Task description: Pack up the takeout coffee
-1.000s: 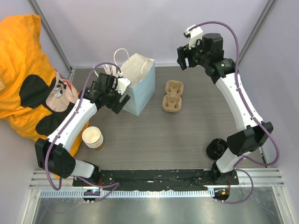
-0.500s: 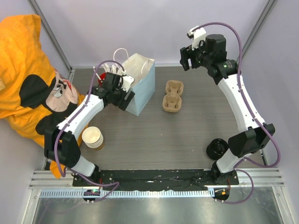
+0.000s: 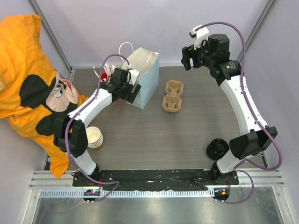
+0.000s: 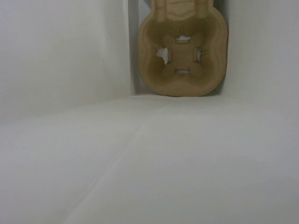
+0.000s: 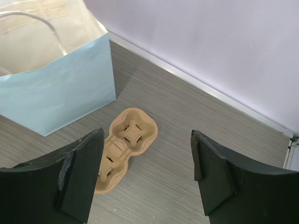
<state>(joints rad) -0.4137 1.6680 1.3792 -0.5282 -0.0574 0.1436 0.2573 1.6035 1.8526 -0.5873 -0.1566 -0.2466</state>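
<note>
Grey wood-grain surface [image 3: 163, 135], lilac walls all round. Right fingers [image 5: 77, 175] are spread wide with nothing between them, hanging high over the far side and looking down at the bag [image 5: 70, 88] and the carrier [image 5: 124, 149]. Left fingers [image 3: 131, 90] don't show in their own camera. From above they look spread too, right at the bag's left side, nothing held that I can see. That wrist view is all pale creased paper with a second pulp carrier [image 4: 183, 51] lying flat on the bottom, so my guess is it's peering inside the bag.

Coffee: honestly can't find it in any view. Only candidate is a round black lid [image 3: 217, 148] by the right arm's base, and from above I can't tell if a cup is under it. If that's it, it stands upright, much nearer the front edge than the right fingers, with the right arm far nearer. Stack of lidless cups [image 3: 95, 137] sits by the left base. Bag is smooth pale blue paper, cream inside, with cord handles; carrier is rough moulded pulp
</note>
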